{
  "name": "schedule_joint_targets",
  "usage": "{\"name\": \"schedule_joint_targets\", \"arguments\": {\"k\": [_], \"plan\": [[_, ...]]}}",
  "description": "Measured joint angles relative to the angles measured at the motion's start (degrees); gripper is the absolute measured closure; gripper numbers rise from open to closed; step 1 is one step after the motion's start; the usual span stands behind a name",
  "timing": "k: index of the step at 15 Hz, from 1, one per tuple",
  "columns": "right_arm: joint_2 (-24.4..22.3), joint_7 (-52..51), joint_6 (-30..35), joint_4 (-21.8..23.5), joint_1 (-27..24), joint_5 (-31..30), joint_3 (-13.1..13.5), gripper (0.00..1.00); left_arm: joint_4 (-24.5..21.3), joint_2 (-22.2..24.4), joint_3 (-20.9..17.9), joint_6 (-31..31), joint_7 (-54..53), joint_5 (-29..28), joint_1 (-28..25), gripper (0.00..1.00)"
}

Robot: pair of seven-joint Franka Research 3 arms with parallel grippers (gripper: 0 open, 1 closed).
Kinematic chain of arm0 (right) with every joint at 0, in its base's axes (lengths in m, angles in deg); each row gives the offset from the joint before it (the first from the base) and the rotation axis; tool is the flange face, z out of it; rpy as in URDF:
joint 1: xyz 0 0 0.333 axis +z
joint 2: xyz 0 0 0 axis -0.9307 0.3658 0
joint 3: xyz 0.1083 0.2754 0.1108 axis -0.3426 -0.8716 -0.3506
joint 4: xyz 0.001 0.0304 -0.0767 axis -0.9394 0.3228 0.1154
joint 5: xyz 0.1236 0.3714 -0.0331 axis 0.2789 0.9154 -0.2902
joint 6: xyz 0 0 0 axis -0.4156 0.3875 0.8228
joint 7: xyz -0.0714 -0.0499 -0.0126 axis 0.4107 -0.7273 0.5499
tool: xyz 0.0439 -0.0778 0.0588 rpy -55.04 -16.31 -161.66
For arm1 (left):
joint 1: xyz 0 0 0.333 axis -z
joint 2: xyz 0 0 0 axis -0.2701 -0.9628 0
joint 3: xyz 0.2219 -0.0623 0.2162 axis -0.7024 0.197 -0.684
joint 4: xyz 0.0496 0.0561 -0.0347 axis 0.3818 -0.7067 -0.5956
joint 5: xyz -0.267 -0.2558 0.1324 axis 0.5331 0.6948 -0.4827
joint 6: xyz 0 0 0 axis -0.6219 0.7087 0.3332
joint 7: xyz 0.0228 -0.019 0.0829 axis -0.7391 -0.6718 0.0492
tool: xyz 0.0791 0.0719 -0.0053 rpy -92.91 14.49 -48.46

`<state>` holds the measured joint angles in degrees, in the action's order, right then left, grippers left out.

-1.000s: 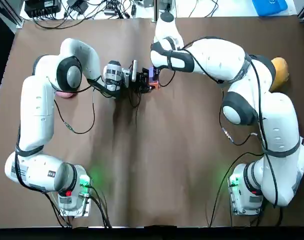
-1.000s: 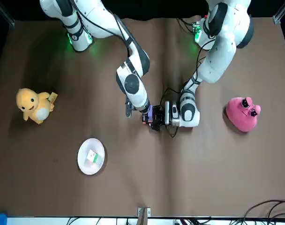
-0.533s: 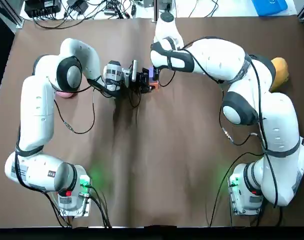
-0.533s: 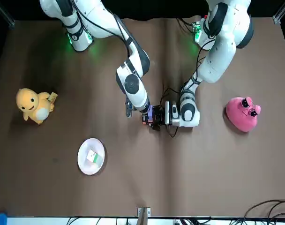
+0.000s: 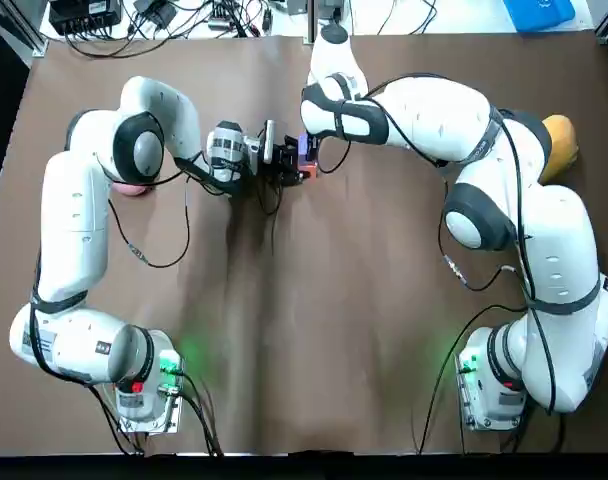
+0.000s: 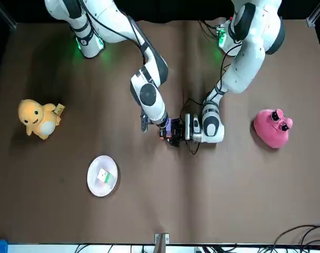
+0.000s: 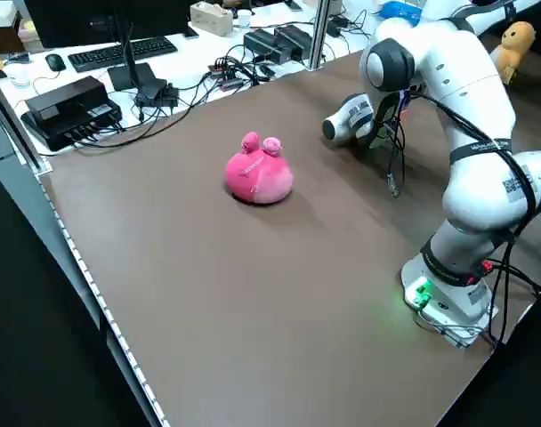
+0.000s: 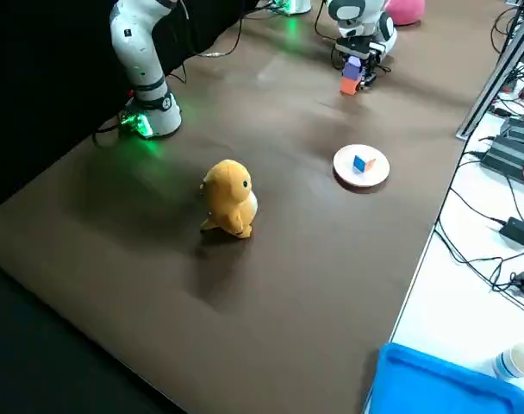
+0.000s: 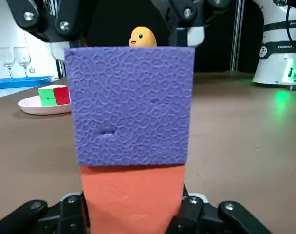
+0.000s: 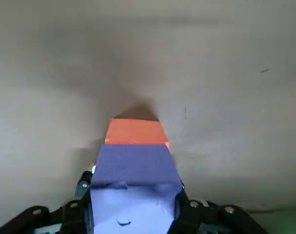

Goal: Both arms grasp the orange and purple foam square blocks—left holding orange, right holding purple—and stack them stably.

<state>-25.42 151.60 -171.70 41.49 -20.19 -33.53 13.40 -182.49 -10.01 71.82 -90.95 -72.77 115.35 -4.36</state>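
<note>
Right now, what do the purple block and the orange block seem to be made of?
The purple block looks like foam: matte, with a fine pebbled cell pattern over its face. The orange block is probably the same foam: matte too, with a fainter surface texture.

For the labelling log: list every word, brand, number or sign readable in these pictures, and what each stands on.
"FRANKA": on a white lower link of the right arm, far off in the left wrist view.
Dark mark on a link of the left arm, in the left side view: too small to read.
Purple block and orange block: no text on either.
</note>
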Motion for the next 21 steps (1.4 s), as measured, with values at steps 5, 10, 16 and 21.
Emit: {"name": "schedule_joint_targets", "arguments": {"k": [5, 10, 16, 21], "plan": [[-0.01, 0.0, 1.04, -0.18, -0.19, 0.02, 0.2, 0.4, 0.08, -0.04, -0.14, -1.5, -0.65, 0.0, 0.37, 0.3], [-0.01, 0.01, 2.48, -0.4, -0.43, 0.03, 0.38, 0.4, 0.1, -0.04, -0.19, -1.61, -0.66, 0.0, 0.42, 0.22], [-0.01, 0.02, 2.61, -0.43, -0.46, 0.03, 0.39, 0.4, 0.13, -0.04, -0.19, -1.61, -0.67, 0.0, 0.42, 0.14], [0.03, 0.02, 3.42, -0.04, -0.48, 0.0, 0.58, 0.11, 0.25, -0.04, -0.2, -1.61, -0.67, 0.0, 0.41, 0.11]]}}
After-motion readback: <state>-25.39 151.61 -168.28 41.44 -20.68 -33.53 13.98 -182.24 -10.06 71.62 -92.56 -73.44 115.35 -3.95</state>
